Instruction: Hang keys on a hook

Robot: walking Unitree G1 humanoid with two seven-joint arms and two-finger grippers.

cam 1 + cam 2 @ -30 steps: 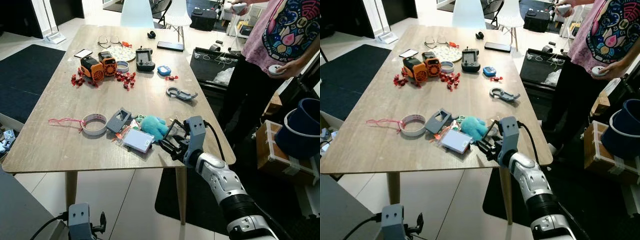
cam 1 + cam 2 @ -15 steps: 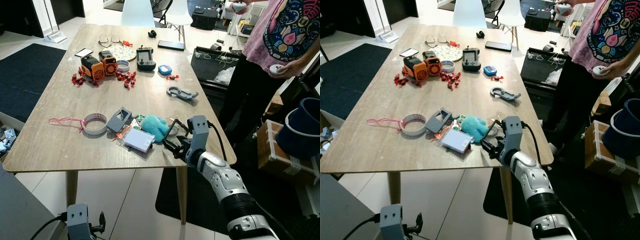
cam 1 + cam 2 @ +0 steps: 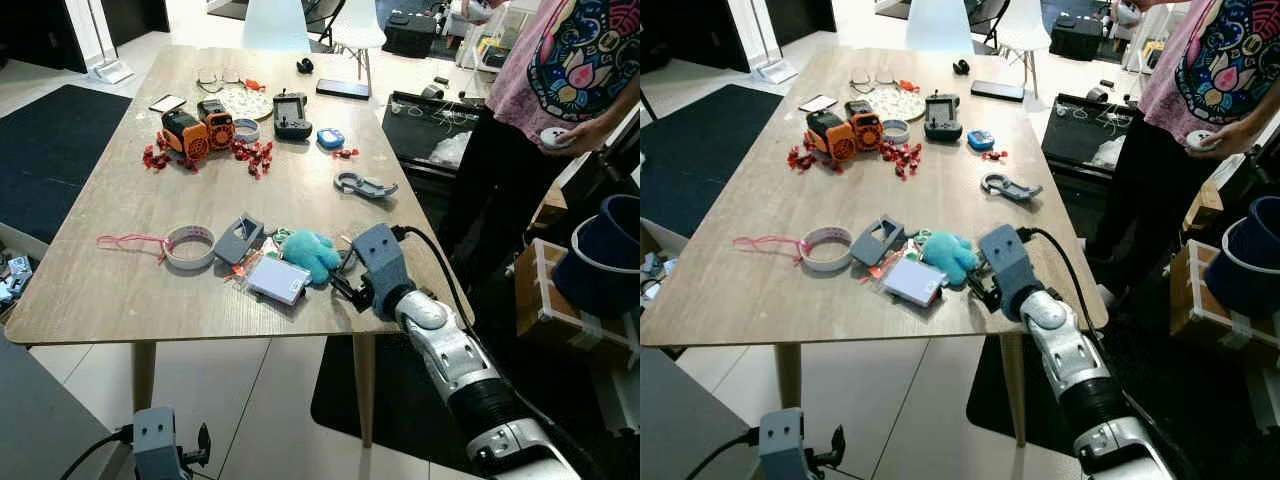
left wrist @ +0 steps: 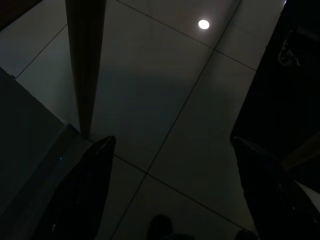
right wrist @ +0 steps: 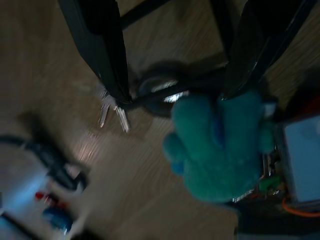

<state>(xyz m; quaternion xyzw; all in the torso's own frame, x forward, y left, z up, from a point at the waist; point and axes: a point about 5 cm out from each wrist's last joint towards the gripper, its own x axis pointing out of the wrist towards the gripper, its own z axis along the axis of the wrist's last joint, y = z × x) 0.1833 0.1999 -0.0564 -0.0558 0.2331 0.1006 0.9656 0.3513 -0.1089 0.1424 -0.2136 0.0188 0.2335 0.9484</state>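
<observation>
A long light-wood table (image 3: 120,200) is carrying clutter, with a bare stretch of board lying along its near edge and left side. A person in a patterned pink shirt (image 3: 575,70) is standing at the far right corner. The robot's silver right arm (image 3: 455,360) is reaching up over the near right edge, wrist box tilted toward the pile. Its right gripper (image 5: 172,65) is holding its black fingers apart, straddling the metal keys on a dark ring (image 5: 150,92), which are lying on the wood against a fuzzy teal plush keychain (image 3: 308,253). No writing is legible. The left gripper (image 4: 170,190) is hanging open over dim floor tiles.
</observation>
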